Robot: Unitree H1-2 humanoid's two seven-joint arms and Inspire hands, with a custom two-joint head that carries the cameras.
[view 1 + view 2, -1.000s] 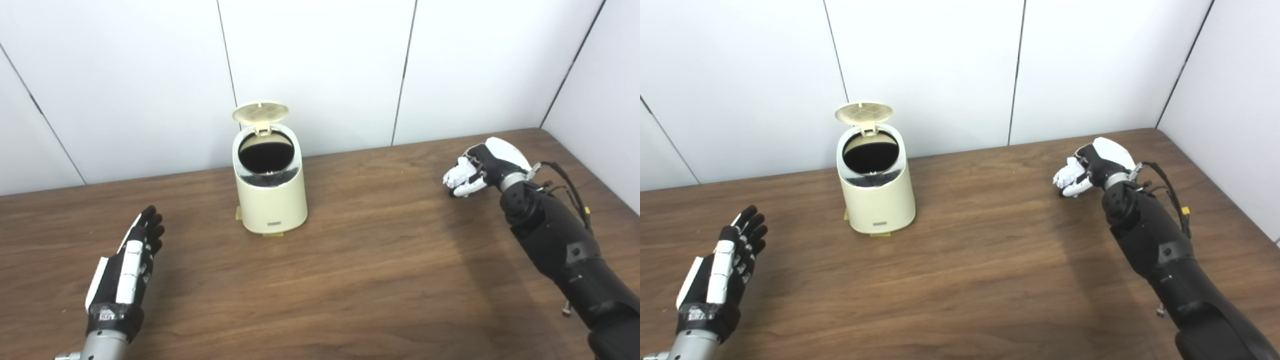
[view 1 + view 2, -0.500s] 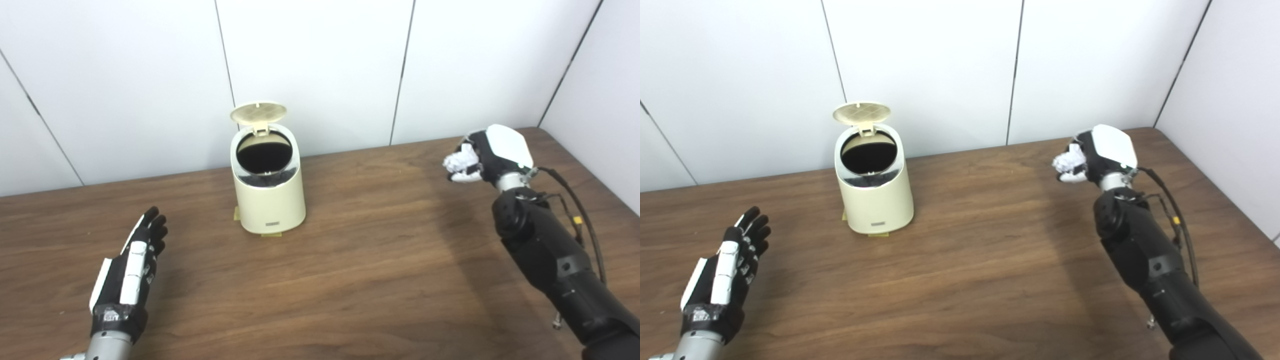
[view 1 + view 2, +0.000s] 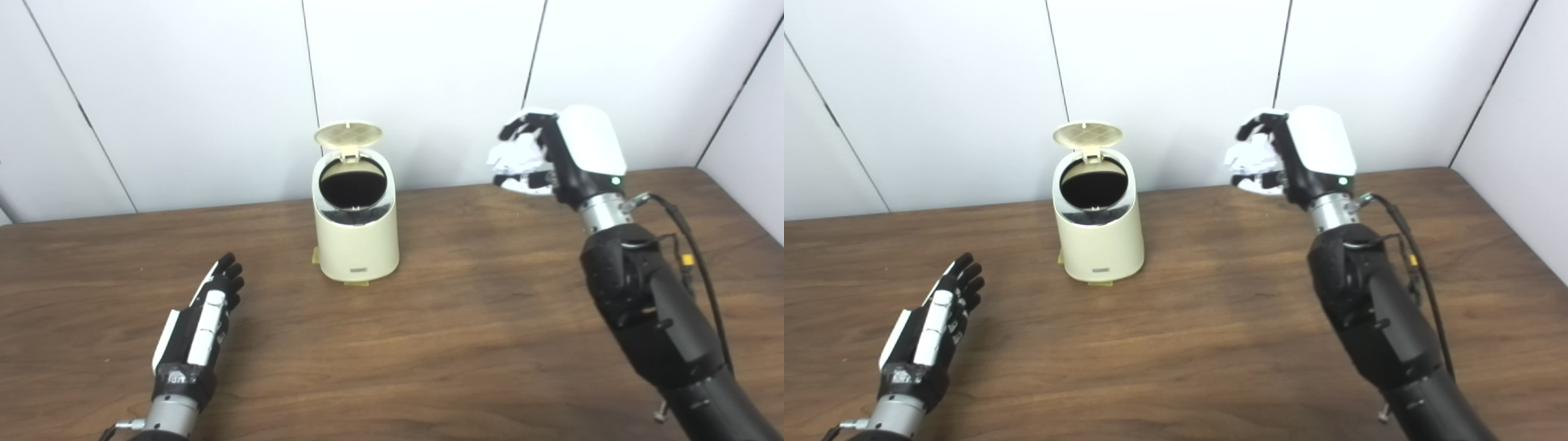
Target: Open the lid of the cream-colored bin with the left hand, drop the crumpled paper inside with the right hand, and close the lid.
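Observation:
The cream-colored bin (image 3: 356, 236) stands on the wooden table (image 3: 465, 318) near the back wall. Its round lid (image 3: 348, 133) is swung up and back, and the dark opening (image 3: 353, 187) shows. My right hand (image 3: 560, 153) is raised well above the table, to the right of the bin, and is shut on the white crumpled paper (image 3: 513, 157). My left hand (image 3: 202, 321) is open and empty, fingers stretched out, low over the table at the front left of the bin. The bin also shows in the right eye view (image 3: 1099, 236).
White wall panels (image 3: 429, 79) close the table at the back and on the right. Small yellow tape tabs (image 3: 355, 282) stick out from under the bin's base. A cable (image 3: 686, 245) runs along my right forearm.
My right hand has risen from near the table and moved left toward the bin with the paper. The camera has shifted, so the whole scene sits further right. My left hand stays open.

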